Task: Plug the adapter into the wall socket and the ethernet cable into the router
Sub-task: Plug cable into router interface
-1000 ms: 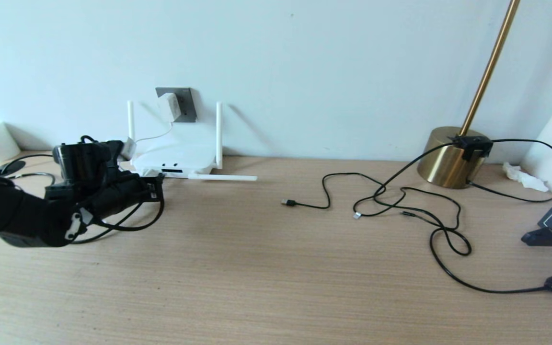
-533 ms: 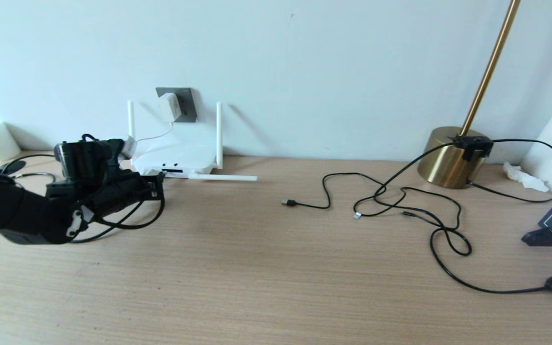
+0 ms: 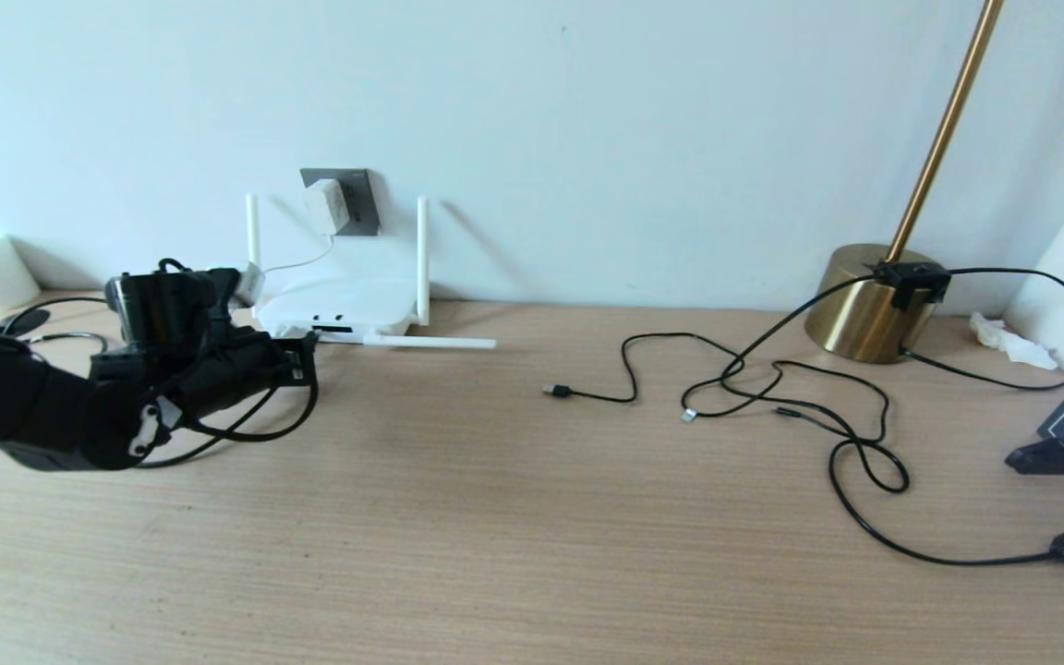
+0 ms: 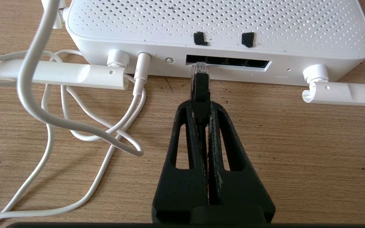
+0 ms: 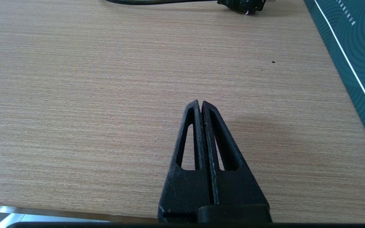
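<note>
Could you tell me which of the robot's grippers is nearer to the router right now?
Left. The left gripper, shut on the ethernet cable, sits just before the router. The right gripper hangs shut over bare table, far off.

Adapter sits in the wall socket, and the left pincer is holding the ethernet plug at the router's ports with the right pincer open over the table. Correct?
Not quite: the right pincer is shut, per the right wrist view. The rest stands.

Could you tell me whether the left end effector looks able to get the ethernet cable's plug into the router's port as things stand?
Probably yes: the left end effector holds the ethernet cable with its clear tip at the router port row, nothing between them.
</note>
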`<state>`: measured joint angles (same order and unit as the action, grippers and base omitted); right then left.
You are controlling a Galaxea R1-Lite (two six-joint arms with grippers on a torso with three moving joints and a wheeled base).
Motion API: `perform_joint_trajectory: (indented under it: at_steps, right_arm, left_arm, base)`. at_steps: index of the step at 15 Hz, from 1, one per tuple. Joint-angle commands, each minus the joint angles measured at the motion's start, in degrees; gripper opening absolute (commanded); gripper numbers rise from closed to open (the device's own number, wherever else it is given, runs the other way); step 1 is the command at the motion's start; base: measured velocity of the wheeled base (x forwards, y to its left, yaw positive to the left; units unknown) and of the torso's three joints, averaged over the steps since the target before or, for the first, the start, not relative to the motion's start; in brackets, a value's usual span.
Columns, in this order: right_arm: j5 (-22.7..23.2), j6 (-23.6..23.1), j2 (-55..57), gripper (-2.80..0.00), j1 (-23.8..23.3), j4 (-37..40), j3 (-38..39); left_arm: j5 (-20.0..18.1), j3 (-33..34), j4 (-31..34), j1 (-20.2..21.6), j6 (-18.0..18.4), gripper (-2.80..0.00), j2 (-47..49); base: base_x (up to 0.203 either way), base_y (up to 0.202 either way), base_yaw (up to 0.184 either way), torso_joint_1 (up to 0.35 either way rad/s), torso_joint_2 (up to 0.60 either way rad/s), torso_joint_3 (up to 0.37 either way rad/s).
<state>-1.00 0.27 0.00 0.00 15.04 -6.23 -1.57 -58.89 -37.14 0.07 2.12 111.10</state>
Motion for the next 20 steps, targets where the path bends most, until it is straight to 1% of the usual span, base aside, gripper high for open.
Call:
perform_joint_trajectory:
  at_steps: [1,20]
  right_arm:
    - [0.0,0.0,0.1,-2.80,0.0,0.1,0.0]
    - [0.0,0.0,0.0,-2.80,0.0,0.1,0.0]
  left_arm:
    - [0.0,0.0,-0.2,0.0,0.0,-2.80,0.2]
    - [0.0,0.0,-0.2,0.0,0.1,-2.80,-0.4]
  base:
    - [0.000,0.000,0.000,0.000,0.00,0.000]
    - [0.000,0.000,0.000,0.000,0.00,0.000]
